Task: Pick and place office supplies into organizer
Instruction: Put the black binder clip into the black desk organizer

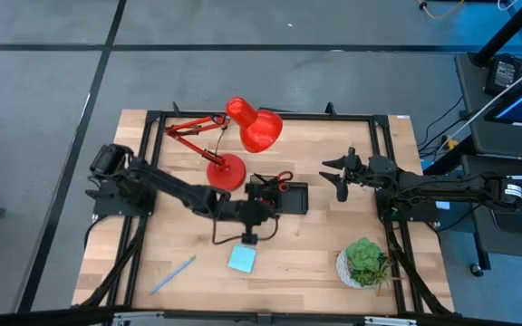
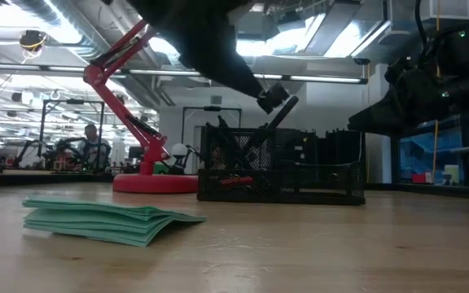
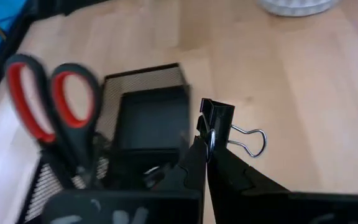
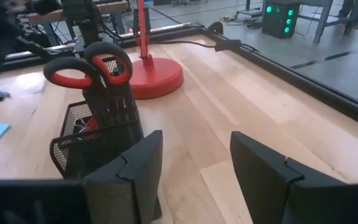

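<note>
I have the left end effector (image 3: 207,146) clenched on a black binder clip (image 3: 219,121), carried just beside the organizer (image 1: 284,197) near the middle of the desk (image 1: 306,258). The red-handled scissors (image 3: 51,109) already stand upright in the organizer's tall mesh cup, so I judge the job partly done. Left loose are the teal sticky-note pad (image 1: 241,259) and the light-blue pen (image 1: 172,274), both nearer the desk's front edge. My right end effector (image 4: 194,168) waits released, well to the organizer's right.
</note>
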Motion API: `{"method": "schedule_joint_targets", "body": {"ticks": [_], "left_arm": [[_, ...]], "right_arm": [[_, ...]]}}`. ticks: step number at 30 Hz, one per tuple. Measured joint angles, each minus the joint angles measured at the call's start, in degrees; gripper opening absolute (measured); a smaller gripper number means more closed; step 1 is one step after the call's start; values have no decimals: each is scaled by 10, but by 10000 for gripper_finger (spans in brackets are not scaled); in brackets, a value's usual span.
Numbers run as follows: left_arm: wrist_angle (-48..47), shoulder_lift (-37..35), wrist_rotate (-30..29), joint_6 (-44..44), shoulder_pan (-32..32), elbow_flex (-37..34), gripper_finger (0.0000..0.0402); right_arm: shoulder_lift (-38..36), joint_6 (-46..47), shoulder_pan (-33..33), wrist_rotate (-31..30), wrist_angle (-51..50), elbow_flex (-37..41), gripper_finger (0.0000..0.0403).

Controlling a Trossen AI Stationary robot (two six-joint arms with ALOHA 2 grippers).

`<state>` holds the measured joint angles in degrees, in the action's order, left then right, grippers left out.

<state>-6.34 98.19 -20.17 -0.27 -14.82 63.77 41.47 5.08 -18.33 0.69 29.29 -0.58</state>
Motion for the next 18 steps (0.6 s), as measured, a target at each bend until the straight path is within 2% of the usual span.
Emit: {"method": "schedule_joint_targets", "body": {"ticks": [7,18], "left_arm": [[-48,0,19,-21,35,0,2],[-50,43,14,-21,46,0,3]], "right_arm": [[0,3,0,0,-18,0,191],[0,4,0,0,-21,0,191]]}}
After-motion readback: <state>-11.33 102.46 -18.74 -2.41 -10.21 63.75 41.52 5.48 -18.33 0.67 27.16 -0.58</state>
